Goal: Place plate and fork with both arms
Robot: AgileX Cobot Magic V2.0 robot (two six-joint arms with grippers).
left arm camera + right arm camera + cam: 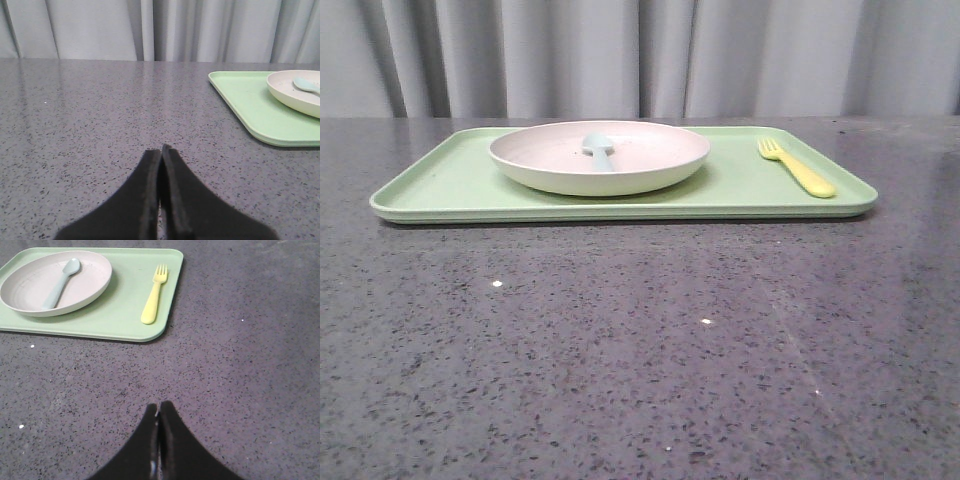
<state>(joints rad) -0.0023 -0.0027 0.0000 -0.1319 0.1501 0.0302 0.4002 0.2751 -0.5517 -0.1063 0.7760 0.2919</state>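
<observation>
Light-green tray (450,180) sits on the grey speckled table (620,340), far side, long edge toward the robot. The plate (599,157) rests on the tray's left-centre; a pale blue spoon (599,152) lies inside it, bowl away from the robot. The fork (796,166) lies flat on the tray's right end, well apart from the plate, tines pointing away, handle toward the robot; it is already placed, as is the plate. Left gripper (161,150): fingers pressed together, holding nothing, low over bare table to the left of the tray. Right gripper (159,407): likewise closed and empty, on the near side of the tray, fork ahead of it. Judgement: both objects are already placed; both grippers are at rest, with no approach left to make.
</observation>
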